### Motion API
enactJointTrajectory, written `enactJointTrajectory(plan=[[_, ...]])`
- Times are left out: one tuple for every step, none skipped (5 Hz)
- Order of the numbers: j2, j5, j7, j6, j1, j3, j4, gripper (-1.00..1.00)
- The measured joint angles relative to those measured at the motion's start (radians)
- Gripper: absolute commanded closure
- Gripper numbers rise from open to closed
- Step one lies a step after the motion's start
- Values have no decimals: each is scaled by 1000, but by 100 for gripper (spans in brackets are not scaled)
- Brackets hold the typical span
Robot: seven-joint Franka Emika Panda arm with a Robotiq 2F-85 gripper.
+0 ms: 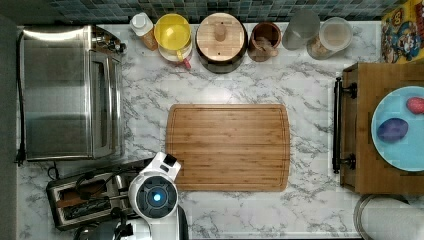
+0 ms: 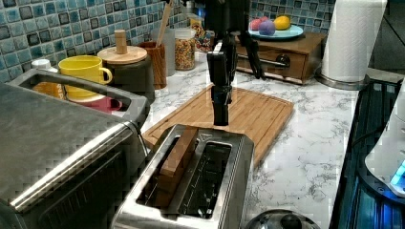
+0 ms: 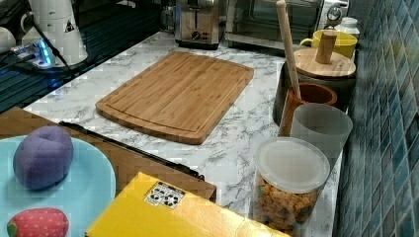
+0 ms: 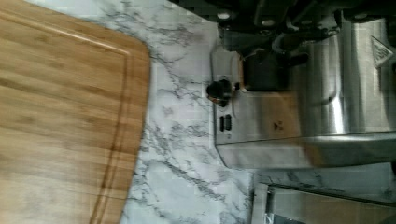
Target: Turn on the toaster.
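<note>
Toaster lever is your target, and your gripper [image 2: 220, 119] hangs right above the end of the toaster [image 2: 191, 186] that faces the cutting board [image 2: 248, 112]. In the left view the dark fingers point straight down, tips just over the far end of the steel body; whether they are parted or closed, you cannot tell.

In the top view the toaster [image 1: 85, 197] sits at about 7 o'clock on the desk [image 1: 310, 205], in front of the toaster oven [image 1: 65, 92], with its long axis running from 9 to 3 o'clock. The arm's wrist covers its 3 o'clock end, the one nearest the board. One slot holds a brown slice [image 2: 176, 160].

The wrist view shows that end face close below you: a black knob [image 4: 219, 89] and two small buttons [image 4: 225, 123]. Judging from this, the lever lies almost directly beneath the gripper, so the coming move is a short downward press along that end face, not a sideways reach.
</note>
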Motion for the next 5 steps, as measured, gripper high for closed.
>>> enactJointTrajectory(plan=[[23,23,0,28,4,4,0,100],[54,21,1,47,0,18,6,100],[76,-2,6,66,0,33,6,100],[98,-2,7,85,0,34,6,100],[129,-1,11,107,0,34,8,100]])
